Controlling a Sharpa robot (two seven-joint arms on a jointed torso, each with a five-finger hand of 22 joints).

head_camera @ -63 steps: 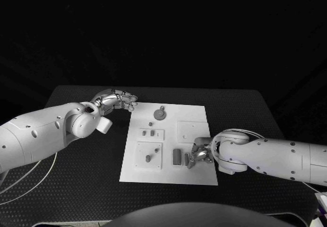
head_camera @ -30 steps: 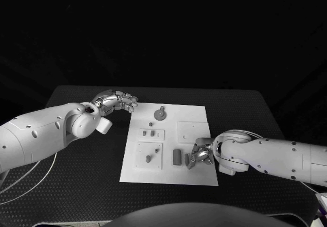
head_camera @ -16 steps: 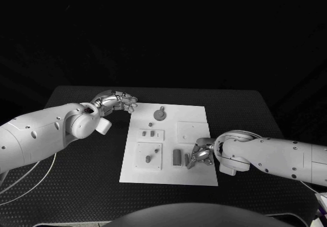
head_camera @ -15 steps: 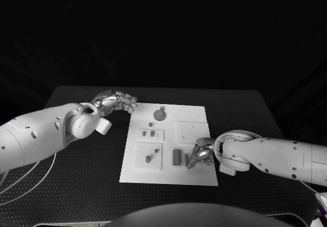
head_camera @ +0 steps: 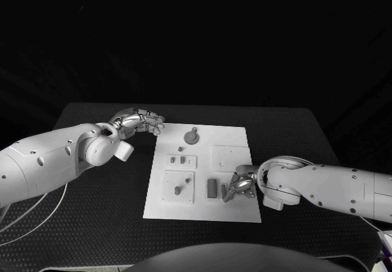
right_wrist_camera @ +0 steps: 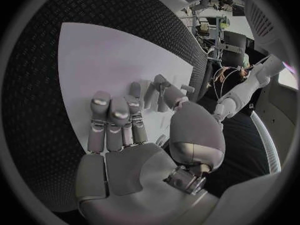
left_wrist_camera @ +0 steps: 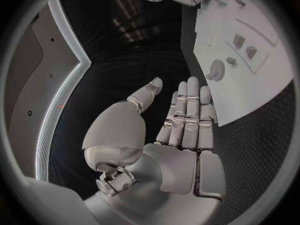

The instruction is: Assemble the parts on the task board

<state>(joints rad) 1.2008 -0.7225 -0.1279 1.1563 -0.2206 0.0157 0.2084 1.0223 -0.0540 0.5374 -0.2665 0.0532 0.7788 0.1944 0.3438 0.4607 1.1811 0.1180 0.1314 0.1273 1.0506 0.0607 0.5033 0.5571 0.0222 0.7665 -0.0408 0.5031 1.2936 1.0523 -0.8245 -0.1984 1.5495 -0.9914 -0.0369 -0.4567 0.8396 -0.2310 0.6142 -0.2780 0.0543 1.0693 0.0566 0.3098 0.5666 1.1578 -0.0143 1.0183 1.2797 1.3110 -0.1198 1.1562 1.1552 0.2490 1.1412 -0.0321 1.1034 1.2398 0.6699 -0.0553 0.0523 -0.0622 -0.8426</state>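
Note:
The white task board [head_camera: 233,136] lies in the middle of the black table. On it are a round grey disc [head_camera: 191,136], small grey pieces [head_camera: 181,161] and two upright grey bars [head_camera: 212,188]. My right hand [head_camera: 239,186] is low over the board's near right part, right beside the slimmer bar [head_camera: 223,191]. Its fingers [right_wrist_camera: 112,115] are curled over the board [right_wrist_camera: 94,60] with nothing clasped, the thumb close to grey pieces [right_wrist_camera: 150,92]. My left hand [head_camera: 140,120] hovers off the board's far left corner. Its fingers [left_wrist_camera: 187,115] are straight and hold nothing. The disc [left_wrist_camera: 215,70] lies ahead of them.
A raised square plate [head_camera: 231,154] sits on the board's right half, and another plate [head_camera: 178,187] with grey pieces on the near left. Black table surface [head_camera: 98,192] surrounds the board on all sides.
My right hand has crept slightly toward the board's near edge beside the slim bar. The left hand has stayed where it was.

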